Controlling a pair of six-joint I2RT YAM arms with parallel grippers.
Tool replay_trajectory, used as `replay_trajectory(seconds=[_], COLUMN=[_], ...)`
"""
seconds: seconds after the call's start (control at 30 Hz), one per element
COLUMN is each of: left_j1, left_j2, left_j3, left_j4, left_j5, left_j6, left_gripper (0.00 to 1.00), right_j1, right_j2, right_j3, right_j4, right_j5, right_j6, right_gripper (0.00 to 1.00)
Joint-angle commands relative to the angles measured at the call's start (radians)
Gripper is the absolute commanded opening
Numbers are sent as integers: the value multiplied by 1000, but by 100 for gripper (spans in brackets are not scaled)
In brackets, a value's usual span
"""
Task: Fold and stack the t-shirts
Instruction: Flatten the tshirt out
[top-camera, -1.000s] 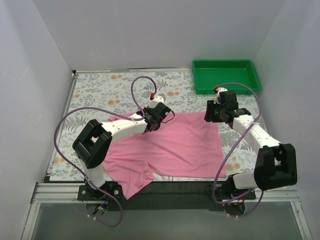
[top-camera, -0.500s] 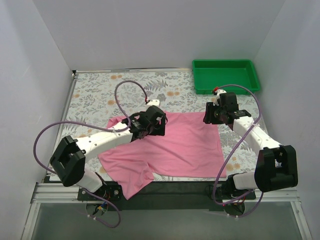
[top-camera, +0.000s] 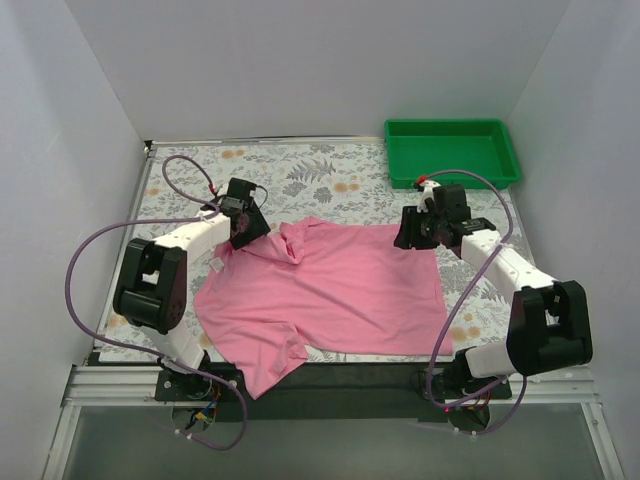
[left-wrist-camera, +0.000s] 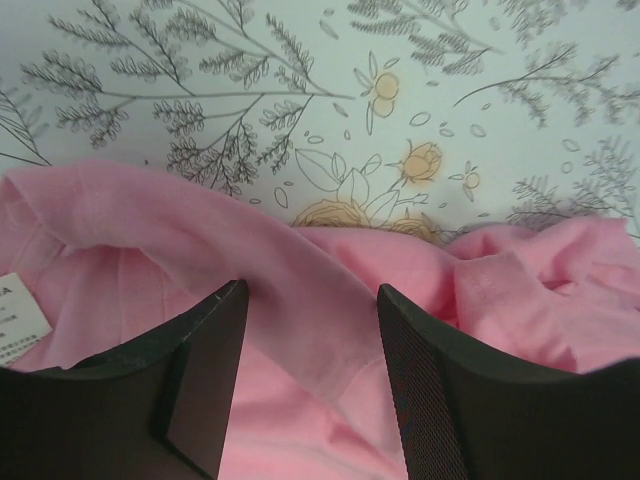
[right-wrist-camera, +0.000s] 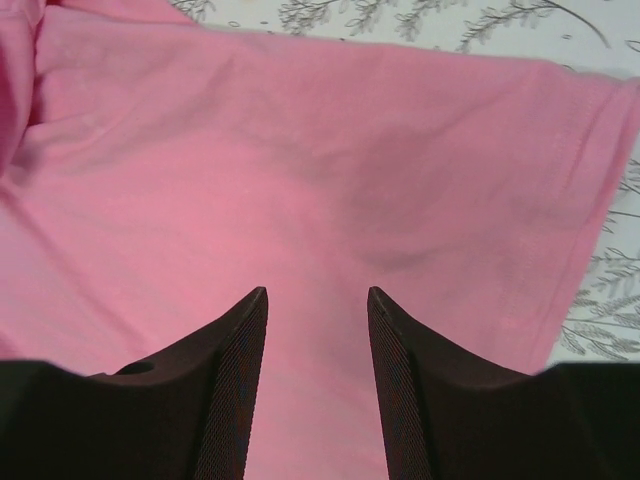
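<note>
One pink t-shirt (top-camera: 330, 285) lies spread on the flowered table cover, its near left part hanging over the front edge. Its far left corner is bunched into a small fold (top-camera: 290, 238). My left gripper (top-camera: 243, 228) stands at that corner. In the left wrist view the left gripper (left-wrist-camera: 312, 295) is open, and a raised ridge of the pink t-shirt (left-wrist-camera: 150, 220) runs between its fingers. My right gripper (top-camera: 408, 232) hovers over the far right corner. In the right wrist view the right gripper (right-wrist-camera: 317, 295) is open above the flat t-shirt (right-wrist-camera: 300, 150), gripping nothing.
A green plastic tray (top-camera: 450, 152) stands at the back right, beyond the right gripper. A white care label (left-wrist-camera: 15, 320) shows at the shirt's collar. The flowered cover (top-camera: 190, 190) shows to the left of and behind the shirt. White walls close in three sides.
The left gripper has opened and swung left from the middle of the shirt's far edge to its far left corner, leaving the fabric bunched there. The right gripper has shifted slightly left.
</note>
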Motion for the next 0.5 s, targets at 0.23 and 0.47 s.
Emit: replay_trajectory(seconds=[0.23,0.47], left_j1=[-1,-1], left_j2=[41,-3], left_j3=[44,-57], left_j4=[-37,-31], left_j5=[100,126], left_j6=[-83,-95], left_gripper=[57,49], right_j1=[235,369], right_j2=[161,390], right_j3=[173,305], right_j4=[180,382], right_j5=[-66,-124], right_j6=[154,289], right_gripper=[45,45])
